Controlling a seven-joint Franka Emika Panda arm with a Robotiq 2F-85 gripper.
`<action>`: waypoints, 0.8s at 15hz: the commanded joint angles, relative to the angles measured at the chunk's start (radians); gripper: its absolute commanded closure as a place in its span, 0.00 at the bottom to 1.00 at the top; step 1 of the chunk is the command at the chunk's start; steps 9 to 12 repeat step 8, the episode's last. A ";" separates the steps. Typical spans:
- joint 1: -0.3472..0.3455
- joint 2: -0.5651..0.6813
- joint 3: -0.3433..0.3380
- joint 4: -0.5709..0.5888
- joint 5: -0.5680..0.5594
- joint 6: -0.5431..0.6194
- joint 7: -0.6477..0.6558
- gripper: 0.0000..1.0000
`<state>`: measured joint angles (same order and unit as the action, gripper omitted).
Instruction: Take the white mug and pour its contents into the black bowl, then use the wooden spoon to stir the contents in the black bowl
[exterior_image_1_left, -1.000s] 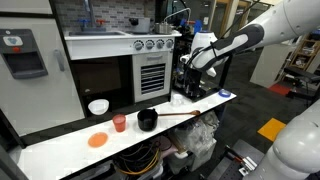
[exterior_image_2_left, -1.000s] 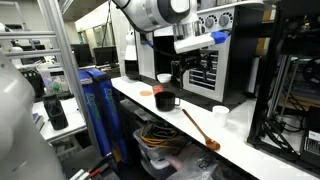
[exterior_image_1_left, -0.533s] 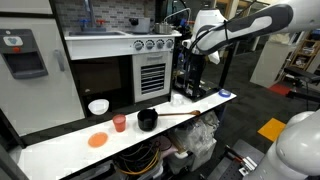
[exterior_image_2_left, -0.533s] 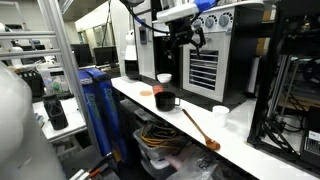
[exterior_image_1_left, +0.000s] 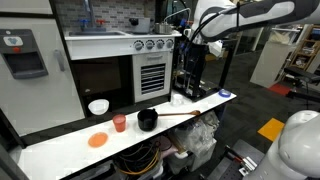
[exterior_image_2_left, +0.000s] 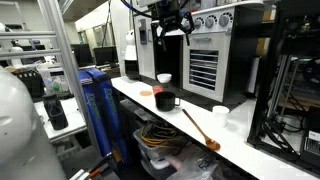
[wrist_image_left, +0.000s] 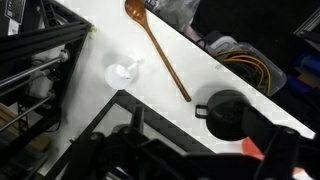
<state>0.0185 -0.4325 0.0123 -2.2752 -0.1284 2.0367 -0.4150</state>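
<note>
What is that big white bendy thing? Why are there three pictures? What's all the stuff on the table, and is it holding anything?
The white bendy thing is a robot arm. At its end is a gripper, a sort of hand with two fingers.

Two pictures come from cameras standing in the room. The third comes from a camera on the arm's wrist, looking down.

On the long white counter sit a white mug and a black bowl, with a wooden spoon lying between them. Further along, in an exterior view, there are a red cup, a flat orange disc and a white bowl.

The gripper is open, high above the counter, and holds nothing.
</note>
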 joint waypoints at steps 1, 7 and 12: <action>0.026 -0.002 -0.017 0.004 -0.008 -0.015 0.015 0.00; 0.029 -0.005 -0.017 0.005 -0.007 -0.023 0.020 0.00; 0.029 -0.005 -0.017 0.005 -0.007 -0.024 0.020 0.00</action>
